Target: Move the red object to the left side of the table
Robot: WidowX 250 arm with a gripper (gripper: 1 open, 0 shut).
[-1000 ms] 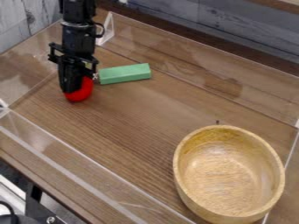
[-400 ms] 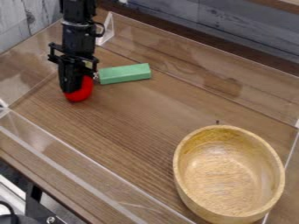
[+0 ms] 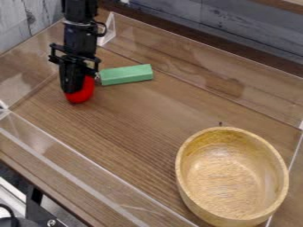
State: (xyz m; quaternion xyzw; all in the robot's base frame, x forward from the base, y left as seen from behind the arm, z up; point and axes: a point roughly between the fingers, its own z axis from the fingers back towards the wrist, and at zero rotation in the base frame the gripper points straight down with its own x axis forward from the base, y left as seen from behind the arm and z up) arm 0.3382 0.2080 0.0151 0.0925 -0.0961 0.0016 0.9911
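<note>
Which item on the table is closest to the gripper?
The small bright-red toy fruit, right at the gripper. The green rectangular block lies just beside it; the round wooden bowl is far off.

Grey weathered plank wall [image 3: 231,19] at back, dark gear [image 3: 17,209] bottom-left corner, soft even light.

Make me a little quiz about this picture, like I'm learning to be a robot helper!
1. True or false: the wooden bowl has something in it.
2. What colour is the block lying beside the red object?
3. Where is the gripper? A) over the bowl B) closed on the red object C) resting on the block

Key: 1 false; 2 green; 3 B.
</note>
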